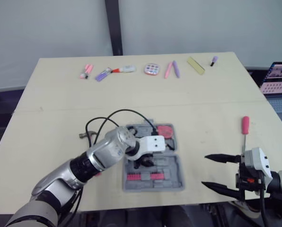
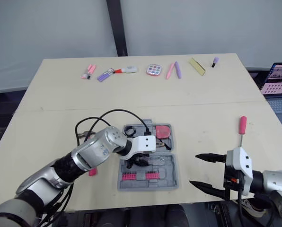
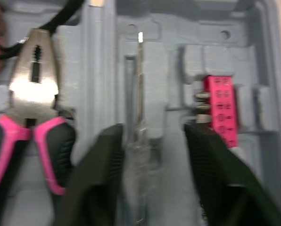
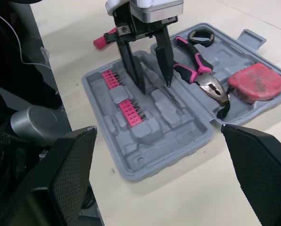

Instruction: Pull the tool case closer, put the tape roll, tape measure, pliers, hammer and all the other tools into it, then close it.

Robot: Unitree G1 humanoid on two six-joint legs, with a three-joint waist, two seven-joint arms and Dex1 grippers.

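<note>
The open tool case point(image 1: 153, 187) holds pliers point(image 4: 197, 70) and tape measure point(image 4: 256, 82); left gripper point(image 4: 154, 87) and right gripper point(image 1: 205, 170) are both released, and the pink screwdriver point(image 1: 245, 127) waits outside.

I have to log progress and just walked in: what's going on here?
The left gripper hangs open over the open tool case, its fingers straddling a slim tool lying in a slot. The pliers and the tape measure already lie in the case. The right gripper hovers open over the front right of the table, holding nothing. A pink-handled screwdriver lies on the table beyond it, not yet packed.
</note>
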